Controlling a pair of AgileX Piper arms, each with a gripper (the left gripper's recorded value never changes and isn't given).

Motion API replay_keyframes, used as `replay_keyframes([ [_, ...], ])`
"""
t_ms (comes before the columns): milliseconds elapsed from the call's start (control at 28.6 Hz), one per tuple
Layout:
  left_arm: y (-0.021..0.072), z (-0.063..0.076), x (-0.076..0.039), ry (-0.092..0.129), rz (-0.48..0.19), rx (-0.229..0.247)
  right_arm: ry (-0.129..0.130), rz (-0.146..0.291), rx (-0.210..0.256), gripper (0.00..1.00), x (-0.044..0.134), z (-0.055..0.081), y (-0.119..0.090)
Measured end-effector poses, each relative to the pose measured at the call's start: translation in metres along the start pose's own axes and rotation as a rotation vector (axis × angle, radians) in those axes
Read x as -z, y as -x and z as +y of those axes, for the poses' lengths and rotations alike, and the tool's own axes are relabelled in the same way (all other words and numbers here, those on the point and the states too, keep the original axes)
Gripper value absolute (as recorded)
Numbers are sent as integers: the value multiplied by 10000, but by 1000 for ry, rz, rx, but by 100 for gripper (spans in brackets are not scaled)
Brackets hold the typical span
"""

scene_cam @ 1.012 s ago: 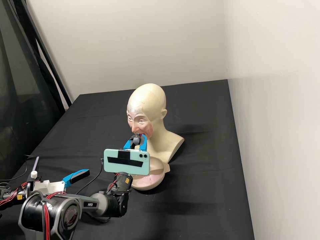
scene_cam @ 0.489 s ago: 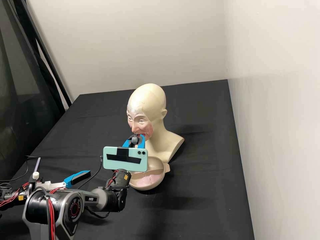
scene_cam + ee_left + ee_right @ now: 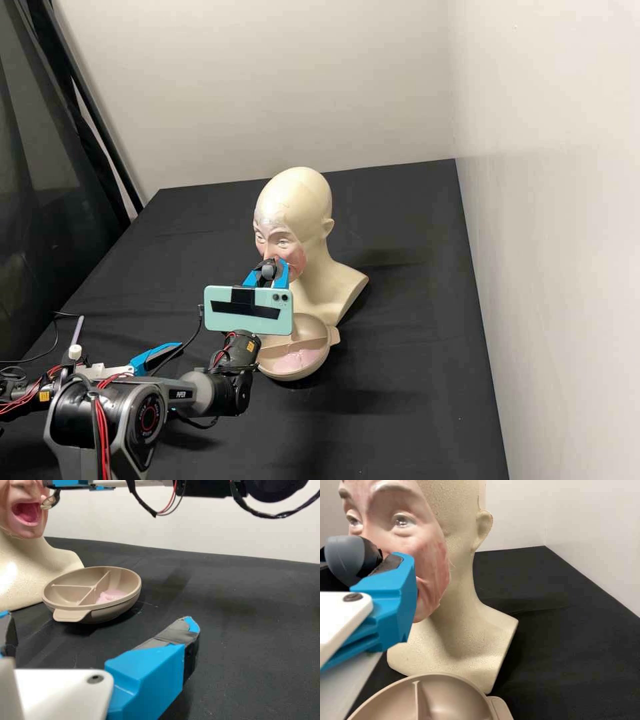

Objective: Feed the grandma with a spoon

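Raised since 1 s ago: R jaws, clamped on spoon [image 3: 269, 270] handle, tip now at open mouth of grandma head [image 3: 293, 200], above bowl [image 3: 308, 333] on surface [image 3: 400, 267]; L jaws wide, idle low; risk: overshoot jabs lip, tips head.

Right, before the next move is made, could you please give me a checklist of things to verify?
1. The spoon sits clamped in the right fingers: ok.
2. Its tip is at the mouth: ok.
3. Food on the spoon: cannot tell.
4. The head stands upright: ok.
5. The bowl holds pink food: ok.
6. The left fingers are low, away from the head: ok.
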Motion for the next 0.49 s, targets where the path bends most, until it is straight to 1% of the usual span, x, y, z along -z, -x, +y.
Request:
replay_keyframes([
  [35, -6, 0, 0, 0, 0, 0, -5, -3, -4, 0, 0, 0, 0],
  [209, -24, 4, 0, 0, 0, -1, -6, 10, -9, 0, 50, 4, -35],
  [244, -25, 1, 1, 0, 0, 0, -4, 11, -12, 0, 55, 10, -41],
  [349, -30, -14, 5, 0, 2, 5, 12, 13, -10, 0, 65, -8, -64],
  [489, -30, -14, 5, 0, 2, 5, 16, 2, -1, 0, 36, -61, -92],
])
